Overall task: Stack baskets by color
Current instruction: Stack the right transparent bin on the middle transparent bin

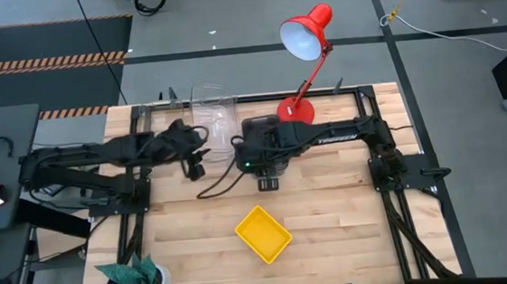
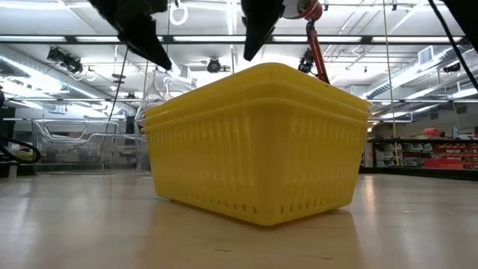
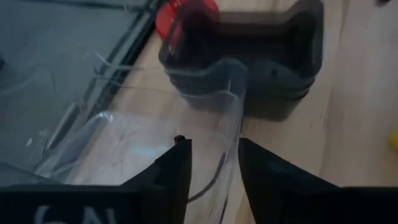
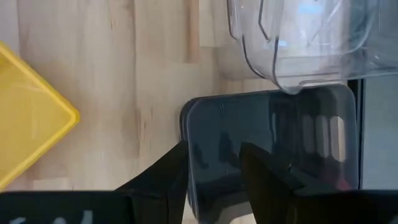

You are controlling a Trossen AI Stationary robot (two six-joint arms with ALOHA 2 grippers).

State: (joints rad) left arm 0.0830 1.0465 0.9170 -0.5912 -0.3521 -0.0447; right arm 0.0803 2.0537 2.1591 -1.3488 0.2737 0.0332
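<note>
A yellow basket (image 1: 263, 234) (image 2: 254, 142) rests bottom-down on the table's near middle. Clear baskets (image 1: 214, 118) (image 3: 155, 124) (image 4: 298, 43) sit at the far edge, beside a dark grey basket (image 3: 280, 81) (image 4: 267, 143) that my right arm mostly hides in the high view. My left gripper (image 1: 197, 169) (image 3: 214, 168) is open by a clear basket's wall (image 3: 231, 118). My right gripper (image 1: 268, 184) (image 4: 214, 168) is open above the grey basket's rim, holding nothing. My left gripper comes slanting down from the table's left at the clear basket's wall (image 3: 227, 155). I cannot tell whether either finger touches it. The basket sits on the table.
A red desk lamp (image 1: 304, 38) stands at the far edge, just right of the baskets. A green object (image 1: 137, 276) lies at the near left corner. Bare wood shows on either side of the yellow basket.
</note>
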